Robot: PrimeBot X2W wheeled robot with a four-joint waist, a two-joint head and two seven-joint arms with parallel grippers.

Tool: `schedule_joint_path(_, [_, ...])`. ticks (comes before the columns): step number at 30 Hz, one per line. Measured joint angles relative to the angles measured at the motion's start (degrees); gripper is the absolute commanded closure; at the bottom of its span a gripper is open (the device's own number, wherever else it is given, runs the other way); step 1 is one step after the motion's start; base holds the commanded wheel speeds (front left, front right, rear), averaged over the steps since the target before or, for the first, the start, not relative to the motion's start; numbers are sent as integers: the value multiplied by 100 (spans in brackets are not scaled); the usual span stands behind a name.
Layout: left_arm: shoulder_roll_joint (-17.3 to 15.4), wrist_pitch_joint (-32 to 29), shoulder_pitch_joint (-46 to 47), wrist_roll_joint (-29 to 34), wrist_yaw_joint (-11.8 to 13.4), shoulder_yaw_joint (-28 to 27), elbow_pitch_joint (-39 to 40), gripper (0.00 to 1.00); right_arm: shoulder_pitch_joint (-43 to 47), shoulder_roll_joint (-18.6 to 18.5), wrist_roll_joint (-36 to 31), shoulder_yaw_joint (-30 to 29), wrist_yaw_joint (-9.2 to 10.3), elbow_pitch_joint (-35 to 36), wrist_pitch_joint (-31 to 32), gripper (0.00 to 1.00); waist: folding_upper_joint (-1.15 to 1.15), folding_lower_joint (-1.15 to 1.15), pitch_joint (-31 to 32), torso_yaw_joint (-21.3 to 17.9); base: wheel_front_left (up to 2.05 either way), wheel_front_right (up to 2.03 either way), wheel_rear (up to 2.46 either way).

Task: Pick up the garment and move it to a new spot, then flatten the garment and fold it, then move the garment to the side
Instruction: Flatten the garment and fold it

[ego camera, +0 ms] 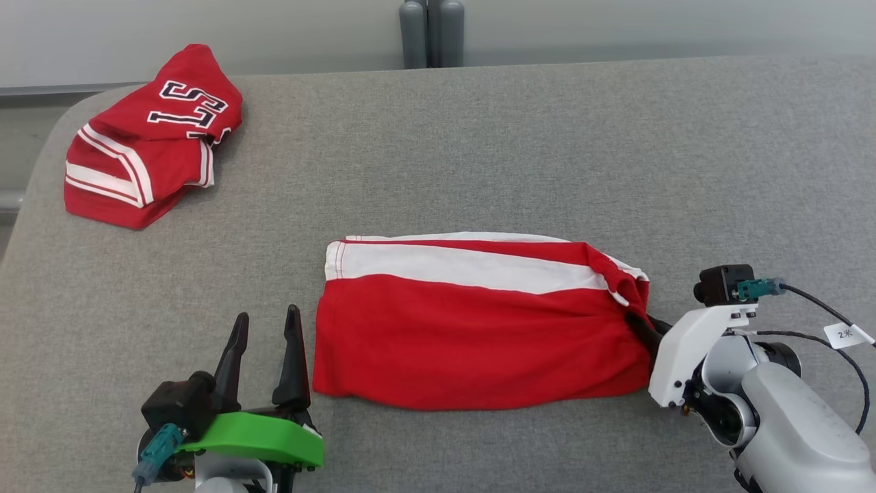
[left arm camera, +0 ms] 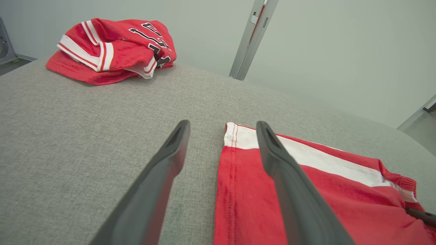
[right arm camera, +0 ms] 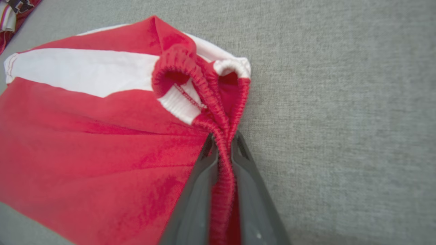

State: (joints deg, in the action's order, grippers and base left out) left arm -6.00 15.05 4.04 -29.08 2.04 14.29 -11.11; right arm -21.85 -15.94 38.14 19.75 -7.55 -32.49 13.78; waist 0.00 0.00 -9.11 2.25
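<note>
Red shorts (ego camera: 479,329) with a white side stripe (ego camera: 465,266) lie flat-ish near the front middle of the grey fabric table (ego camera: 479,137), long axis left to right, hem end to the robot's left, waistband end to its right. Right gripper (right arm camera: 223,143) is pinched narrow on the gathered elastic waistband (right arm camera: 190,68) at the shorts' right end. In the right wrist view the red elastic runs straight down between the two dark fingers (right arm camera: 194,190), and the fabric bunches and fans out from that spot. The rest of the shorts rest on the table, not lifted. Left gripper (ego camera: 267,313) is spread wide and holds nothing. It sits at front left, just beside the shorts' left hem edge, fingers pointing away from the robot. In the left wrist view the stitched hem corner shows between the two fingers, and one finger (left arm camera: 293,190) lies over the red cloth; cannot tell if it touches. A second garment, a crumpled red jersey (ego camera: 150,137) with white trim and dark numerals, sits at the far left corner of the table, well apart from the shorts. Grey posts (ego camera: 431,31) stand behind the table's far edge
</note>
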Motion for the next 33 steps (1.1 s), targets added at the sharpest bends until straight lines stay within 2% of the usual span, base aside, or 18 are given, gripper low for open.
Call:
schedule_joint_path(4, [24, 1, 7, 60, -40, -55, -10, 0, -134, -215, 294, 252, 0, 115, 141, 100, 0, 0, -2, -97, 0, 0, 0])
schedule_joint_path(9, [63, 1, 8, 124, -89, -63, -16, 0, -251, -834, 560, 422, 1, 355, 501, 100, 0, 0, 14, -262, 0, 0, 0])
schedule_joint_path(13, [79, 8, 9, 153, -108, -60, -14, 0, -333, -1359, 691, 360, 1, 531, 753, 100, 0, 0, 15, -396, 0, 0, 0])
schedule_joint_path(17, [93, 8, 21, 183, -147, -42, -30, 0, -373, -1703, 760, 208, 2, 664, 945, 100, 0, 0, -4, -513, 0, 0, 0])
schedule_joint_path(22, [99, 8, 48, 193, -154, -27, -66, 0, -380, -1677, 846, 138, 3, 948, 1149, 100, 0, 0, -20, -628, 0, 0, 0])
schedule_joint_path(33, [107, 8, 73, 200, -181, 45, -167, 0, -186, -892, 2114, 45, 8, 2084, 1850, 100, 0, 0, 110, -644, 0, 0, 0])
